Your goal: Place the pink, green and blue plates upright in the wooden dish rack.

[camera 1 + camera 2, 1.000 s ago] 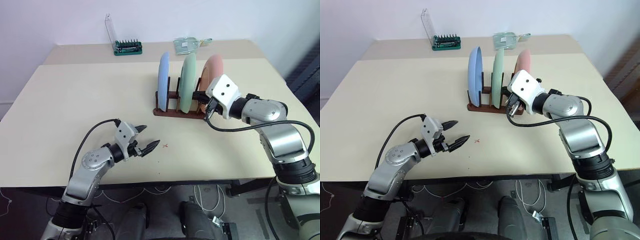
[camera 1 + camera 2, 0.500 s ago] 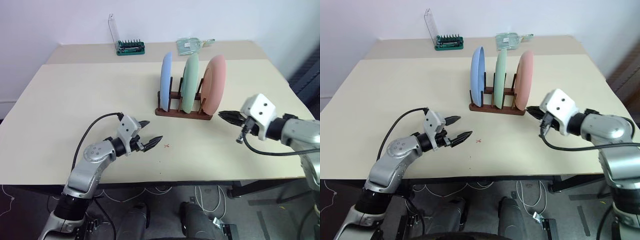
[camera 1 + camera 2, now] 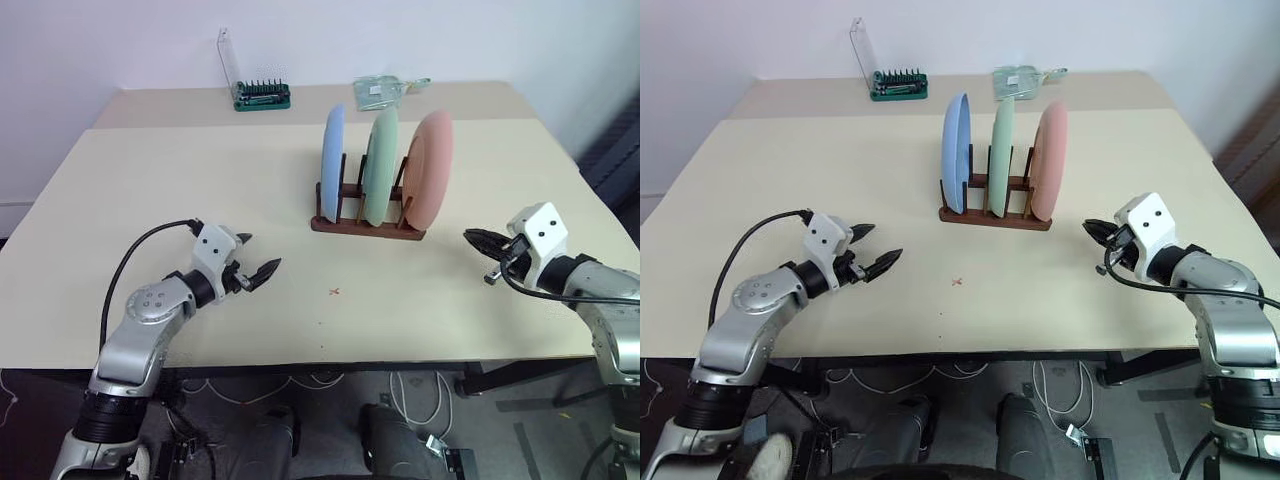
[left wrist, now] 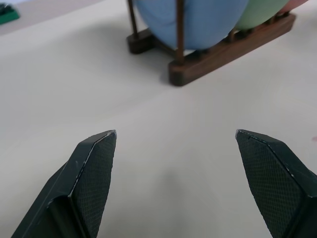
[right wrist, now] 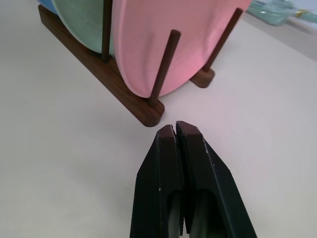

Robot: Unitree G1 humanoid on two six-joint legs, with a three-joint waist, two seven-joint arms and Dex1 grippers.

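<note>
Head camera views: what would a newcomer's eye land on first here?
Three plates standing upright in the wooden dish rack mid-table: blue plate, green plate, pink plate. Both grippers are apart from it: the left gripper open, the right gripper shut.

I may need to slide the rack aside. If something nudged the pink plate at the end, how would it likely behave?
The pink plate stands on edge at the end of the wooden dish rack, held by thin pegs, so a sideways nudge would probably tip it outward. It looks rigid and matte, likely not slippery. Being round, it might roll if it left the rack.
</note>
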